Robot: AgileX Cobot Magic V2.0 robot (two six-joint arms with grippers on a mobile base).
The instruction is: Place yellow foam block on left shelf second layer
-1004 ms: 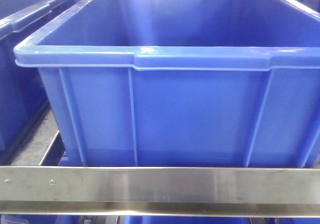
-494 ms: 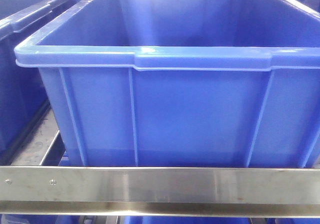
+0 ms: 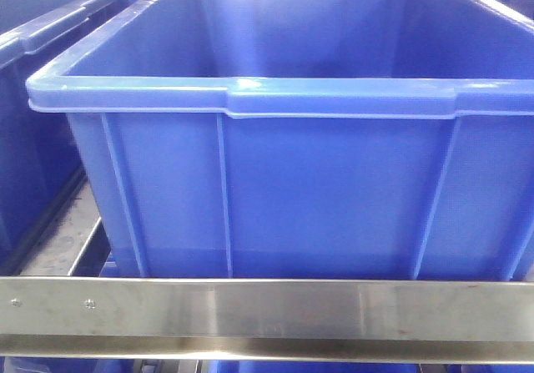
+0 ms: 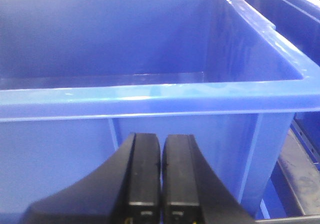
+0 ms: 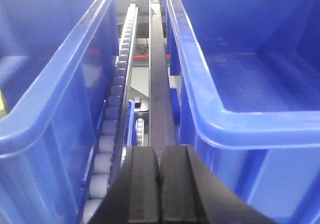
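Only a blue bin (image 3: 275, 139) behind a steel rail (image 3: 267, 306) is shown frontally. Both grippers, left (image 4: 161, 174) and right (image 5: 158, 184), are seen clenched empty; a roller track (image 5: 117, 108) is revealed by the right wrist alone.

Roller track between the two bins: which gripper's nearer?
Right. The right gripper, shut, points along the roller track just ahead; the left gripper, shut, faces a blue bin wall, no rollers in view.

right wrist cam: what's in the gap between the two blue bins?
In the right wrist view, a roller track and a dark metal rail run between the left bin and the right bin. No yellow block shows there.
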